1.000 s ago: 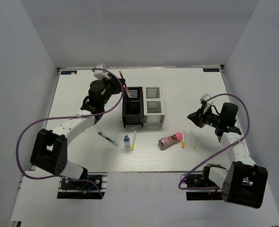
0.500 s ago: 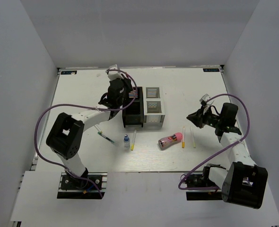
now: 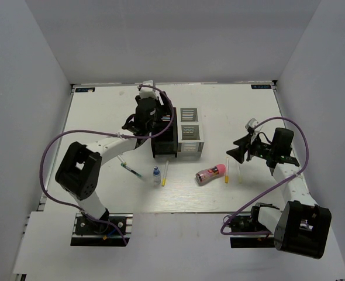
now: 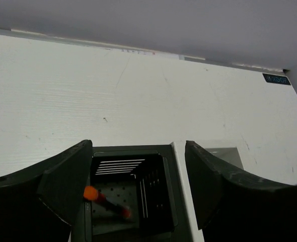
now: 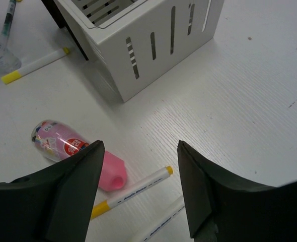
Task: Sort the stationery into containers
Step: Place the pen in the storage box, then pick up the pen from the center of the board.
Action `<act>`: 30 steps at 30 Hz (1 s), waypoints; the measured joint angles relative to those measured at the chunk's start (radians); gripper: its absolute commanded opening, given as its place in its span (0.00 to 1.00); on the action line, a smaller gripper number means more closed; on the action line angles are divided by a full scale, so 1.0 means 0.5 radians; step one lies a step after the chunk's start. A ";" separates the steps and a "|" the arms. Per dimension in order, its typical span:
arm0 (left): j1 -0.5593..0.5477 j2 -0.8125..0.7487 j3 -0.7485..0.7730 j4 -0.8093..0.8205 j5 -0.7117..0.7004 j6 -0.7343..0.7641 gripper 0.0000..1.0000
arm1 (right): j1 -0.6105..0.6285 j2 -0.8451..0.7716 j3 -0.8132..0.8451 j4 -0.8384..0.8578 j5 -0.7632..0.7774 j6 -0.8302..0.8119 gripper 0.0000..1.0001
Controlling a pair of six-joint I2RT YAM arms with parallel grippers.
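White bottle (image 3: 156,175): I see it upright near the front table edge, with a yellow-tipped pen (image 3: 165,173) just beside it.
Pink cylinder (image 3: 210,174): on its side, two thin pens (image 3: 226,170) to its right; all unmoved.
Right gripper (image 3: 234,148): jaws spread wide, nothing held; it has edged toward the cylinder since a second ago.
White organiser (image 3: 190,150): touching the black organiser (image 3: 163,151).
Left gripper (image 3: 151,119): over the black organiser's far compartment, jaws wide apart, empty.
Red-capped pen (image 4: 105,200): gripped a second ago, now lying inside that compartment.
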 measured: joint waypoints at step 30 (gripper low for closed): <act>0.031 -2.021 -0.511 -1.711 -0.108 0.034 0.99 | 1.299 0.314 0.964 -0.687 0.257 -0.204 0.50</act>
